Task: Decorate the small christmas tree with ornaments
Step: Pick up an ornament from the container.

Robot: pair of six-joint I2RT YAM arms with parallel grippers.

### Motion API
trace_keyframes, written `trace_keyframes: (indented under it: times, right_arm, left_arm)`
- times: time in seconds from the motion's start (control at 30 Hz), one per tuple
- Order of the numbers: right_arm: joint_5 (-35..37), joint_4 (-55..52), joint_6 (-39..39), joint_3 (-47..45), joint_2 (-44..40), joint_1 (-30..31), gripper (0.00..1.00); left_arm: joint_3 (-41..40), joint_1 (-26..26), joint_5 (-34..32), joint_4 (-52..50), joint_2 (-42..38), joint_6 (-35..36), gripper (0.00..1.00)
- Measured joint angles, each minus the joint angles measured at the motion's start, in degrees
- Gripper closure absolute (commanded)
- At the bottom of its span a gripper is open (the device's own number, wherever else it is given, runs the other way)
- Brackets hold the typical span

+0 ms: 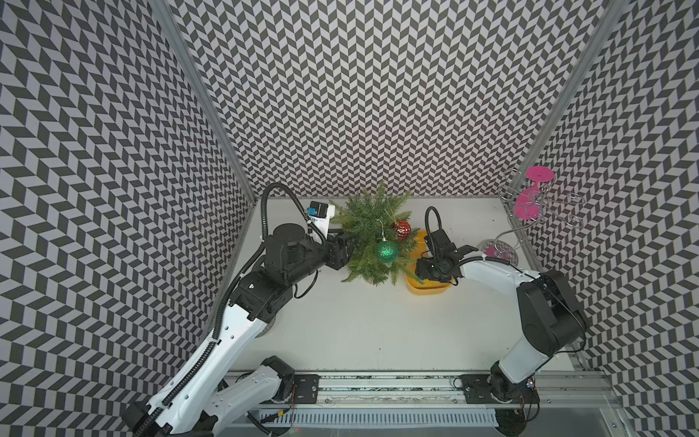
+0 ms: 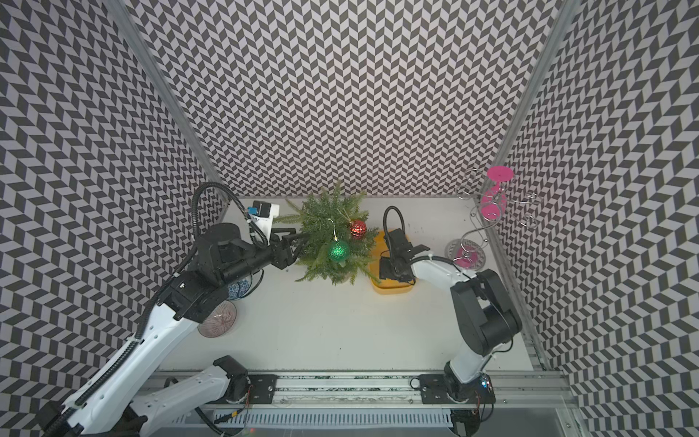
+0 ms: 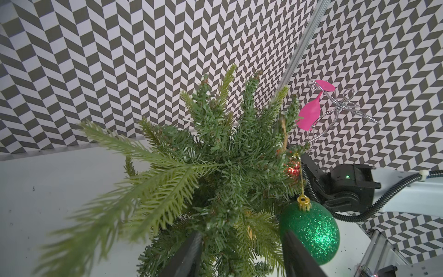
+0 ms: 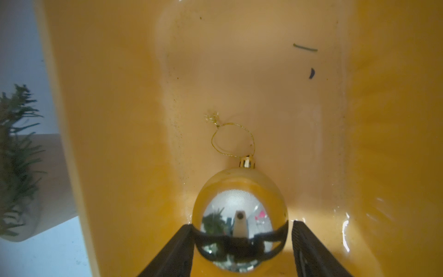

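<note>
Gold ball (image 4: 239, 215) is at the bottom centre of the right wrist view. It lies on the floor of the yellow tray (image 4: 107, 120), cap and hanger loop (image 4: 232, 139) pointing away from the camera, loop flat on the tray floor. Right jaws straddle it, parted: one finger (image 4: 172, 251) meets the ball's edge, and a sliver of yellow shows between the ball and the second finger. Not clamped, ball not lifted.

Both top views: right arm reaches down into the tray (image 1: 427, 289) (image 2: 391, 289). Tray sits on the tabletop (image 1: 378, 333) just beside the tree (image 1: 372, 242) (image 2: 329, 242), on its right, with lower branches over the tray's rim. Gold ball is hidden under the wrist there.

Tree stands upright near the back wall, roughly mid-tabletop. Green ball (image 1: 386, 252) (image 2: 338, 251) hangs low on the front. Red ball (image 1: 402, 229) (image 2: 358, 228) hangs higher and further right. Both are on thin hangers and apart from each other.

Left jaws are at the tree's left edge, parted wide, needles between the fingers (image 3: 187, 254). Can't tell whether any branch is pinched. In the left wrist view one finger overlaps the green ball (image 3: 309, 232); contact unclear.

Pink glass (image 1: 526, 204) hangs on a wire rack at the back right corner. Glass bowl (image 2: 217, 321) sits under the left arm.
</note>
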Motion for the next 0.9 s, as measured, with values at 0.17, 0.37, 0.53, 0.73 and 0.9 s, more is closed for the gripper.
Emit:
trace_keyframes:
  times: [0.17, 0.37, 0.53, 0.73, 0.9]
  right_arm:
    - [1.5, 0.0, -0.7, 1.8, 1.7, 0.0, 0.33]
    - [1.9, 0.0, -0.8, 2.7, 3.9, 0.0, 0.32]
    - [1.9, 0.0, -0.9, 2.8, 4.5, 0.0, 0.32]
    - [1.9, 0.2, -0.8, 2.8, 4.5, 0.0, 0.35]
    - [1.9, 0.3, -0.8, 2.8, 4.5, 0.0, 0.37]
  left_arm:
    - [0.0, 0.0, 0.2, 0.0, 0.5, 0.0, 0.44]
    - [0.0, 0.0, 0.2, 0.0, 0.6, 0.0, 0.44]
    - [0.0, 0.0, 0.2, 0.0, 0.7, 0.0, 0.44]
    - [0.0, 0.4, 0.6, 0.1, 1.8, 0.1, 0.44]
    - [0.0, 0.6, 0.8, 0.1, 2.4, 0.2, 0.44]
